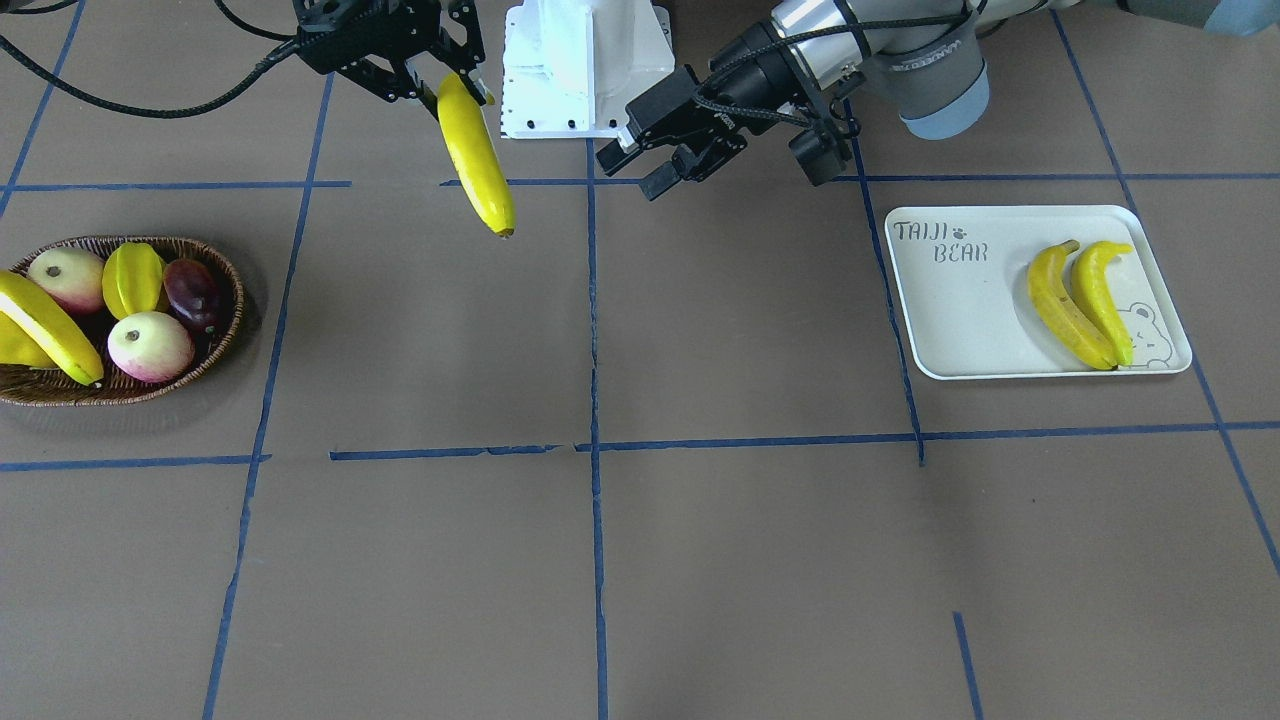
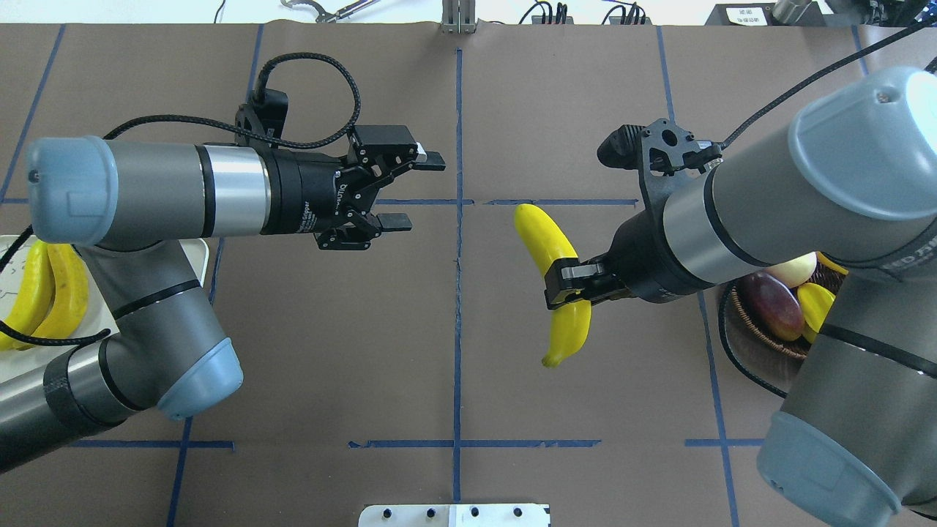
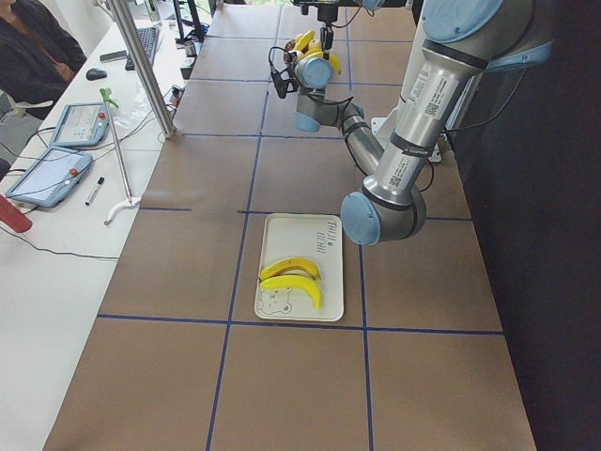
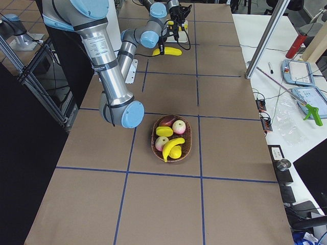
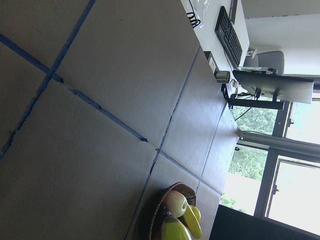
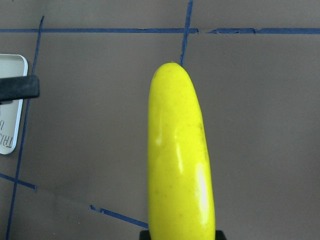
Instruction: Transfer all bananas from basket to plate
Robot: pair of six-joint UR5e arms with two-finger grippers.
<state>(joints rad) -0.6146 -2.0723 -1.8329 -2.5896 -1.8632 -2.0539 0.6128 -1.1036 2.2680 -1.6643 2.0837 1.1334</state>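
Two bananas (image 1: 1065, 305) on the plate (image 1: 960, 320), one banana (image 1: 45, 325) in the basket (image 1: 100, 390); we see right fingers (image 2: 565, 279) clamped on a fourth banana (image 2: 545, 234) above the desk (image 1: 700, 350), left fingers (image 2: 393, 222) spread.

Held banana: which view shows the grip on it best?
Overhead exterior: the whole banana shows, with the right gripper shut across its middle. Front-facing shows it hanging, its top partly hidden. The right wrist view shows only its body; side views, tiny.
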